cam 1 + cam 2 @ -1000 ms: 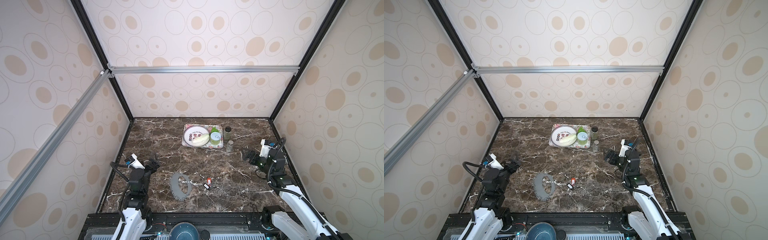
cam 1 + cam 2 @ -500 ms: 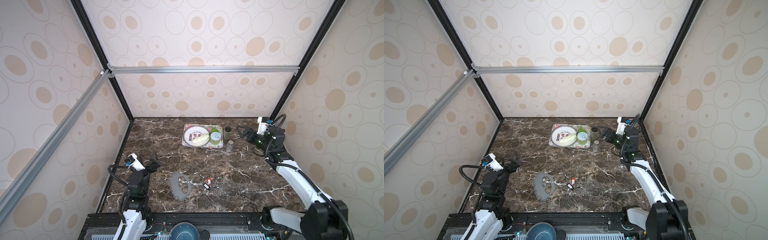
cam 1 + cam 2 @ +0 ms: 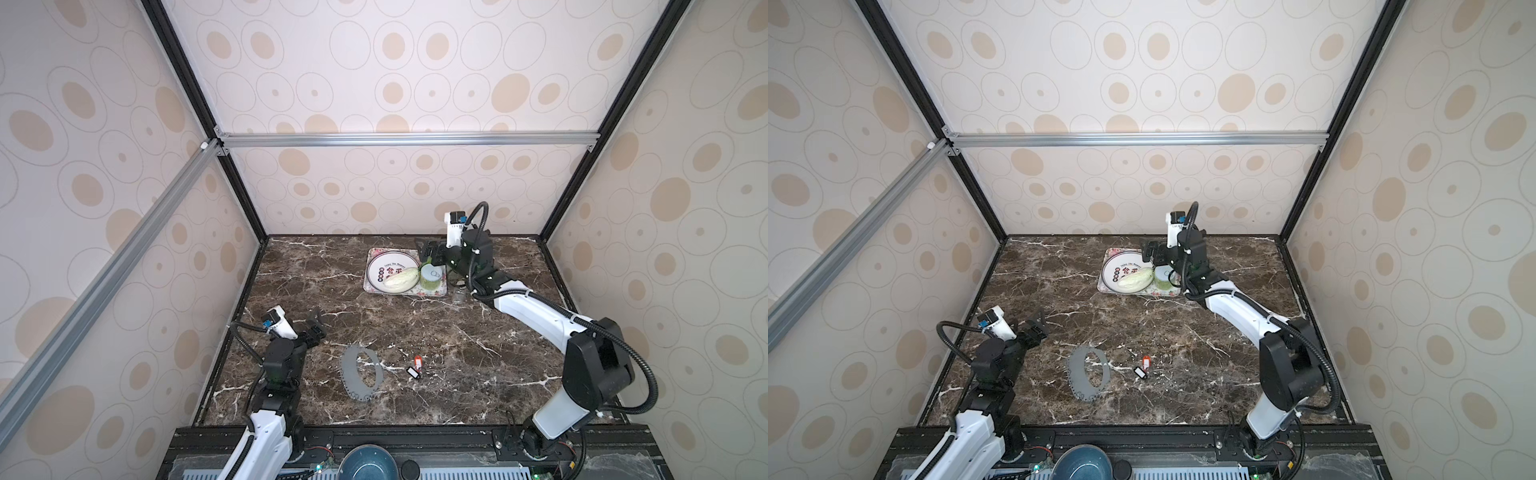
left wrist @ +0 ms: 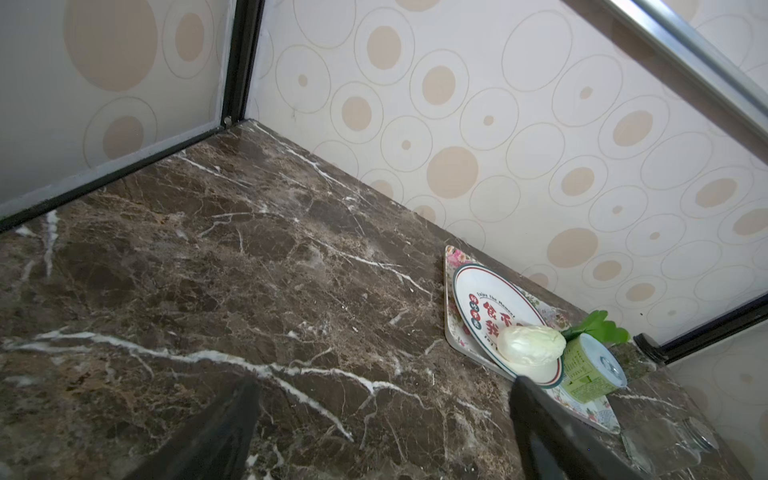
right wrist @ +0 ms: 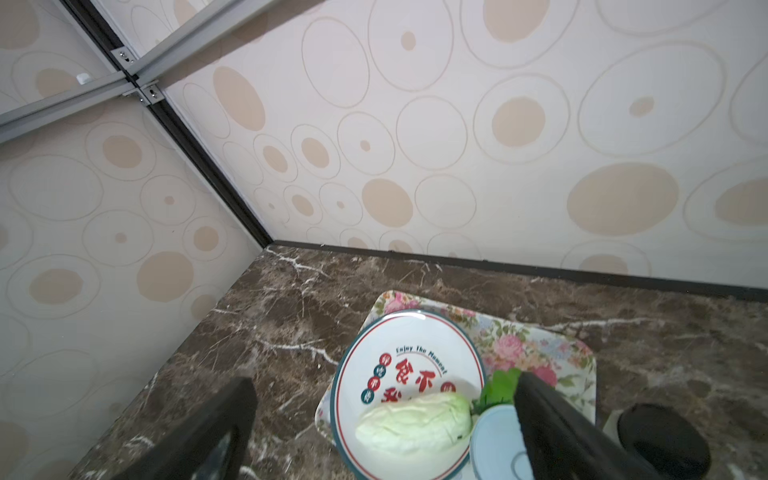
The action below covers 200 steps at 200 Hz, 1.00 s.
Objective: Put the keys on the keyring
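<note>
keys loose on the worktop, nothing gripped. left claw open wide and empty, above the worktop's 8 o'clock side. keyring lies flat at its 5 o'clock, apart. red-tagged key and black-tagged key sit just beside each other at the keyring's 3 o'clock, clear of it. right claw open and empty over the tray, by the can, worktop 12 o'clock, well apart from the keys.
</note>
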Each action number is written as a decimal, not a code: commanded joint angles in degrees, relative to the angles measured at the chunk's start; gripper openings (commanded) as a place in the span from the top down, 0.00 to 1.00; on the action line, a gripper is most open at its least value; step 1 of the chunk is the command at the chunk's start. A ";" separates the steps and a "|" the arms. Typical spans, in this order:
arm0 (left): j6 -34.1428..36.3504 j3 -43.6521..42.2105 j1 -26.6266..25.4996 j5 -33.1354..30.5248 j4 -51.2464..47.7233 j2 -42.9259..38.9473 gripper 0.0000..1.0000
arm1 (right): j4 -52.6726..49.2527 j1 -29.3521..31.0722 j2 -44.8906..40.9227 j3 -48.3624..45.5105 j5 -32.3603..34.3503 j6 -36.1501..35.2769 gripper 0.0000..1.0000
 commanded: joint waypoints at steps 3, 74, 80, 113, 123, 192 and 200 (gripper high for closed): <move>2.10 1.97 -1.06 -0.54 -0.46 -0.95 0.09 | -5.70 3.87 -0.95 1.47 5.20 -5.52 0.01; 3.93 0.59 -2.16 -4.62 -2.02 -9.13 0.01 | -20.80 16.32 -17.20 -10.91 5.48 -2.34 0.16; 4.10 1.18 -2.20 -4.29 -2.14 -8.48 0.01 | -23.29 16.73 -17.83 -11.37 6.12 -1.49 0.17; 3.96 2.09 -2.20 -5.07 -2.39 -7.01 0.00 | -29.49 17.00 -20.32 -13.68 7.63 2.47 0.28; 3.93 2.20 -2.20 -6.09 -2.84 -7.23 0.00 | -30.61 17.29 -20.00 -13.62 6.64 3.44 0.28; 2.86 0.70 -2.20 -9.83 -4.53 -11.15 0.00 | -27.86 22.53 -13.38 -15.58 6.18 3.32 0.31; 3.04 0.85 -2.20 -10.41 -5.15 -11.59 0.00 | -26.17 23.28 -11.97 -15.85 4.90 3.15 0.32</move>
